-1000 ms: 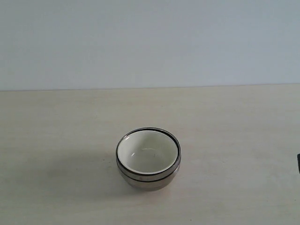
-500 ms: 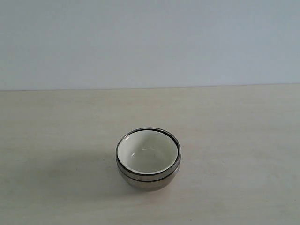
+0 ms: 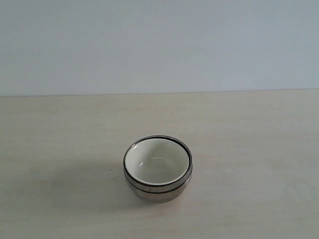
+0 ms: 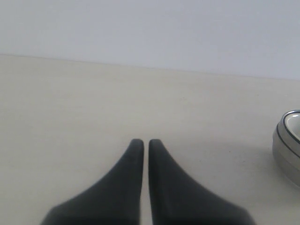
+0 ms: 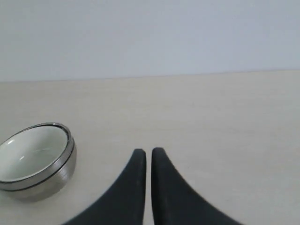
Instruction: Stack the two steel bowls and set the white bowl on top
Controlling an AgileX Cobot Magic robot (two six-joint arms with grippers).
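Observation:
The two steel bowls [image 3: 157,188] sit nested one inside the other at the middle of the table, and the white bowl [image 3: 157,163] rests inside the upper one. In the right wrist view the stack's steel wall [image 5: 65,169] and the white bowl [image 5: 28,152] lie off to one side of my right gripper [image 5: 148,152], which is shut and empty. My left gripper [image 4: 142,142] is shut with nothing in it, and the steel bowls [image 4: 286,150] show only at the frame's edge. Neither gripper appears in the exterior view.
A pale wooden table [image 3: 249,139] carries the stack, with a plain light wall [image 3: 159,45] behind its far edge. Nothing else stands on the table.
A dark piece of the right arm at the right edge of the exterior view has withdrawn out of sight. The stack of bowls has not moved.

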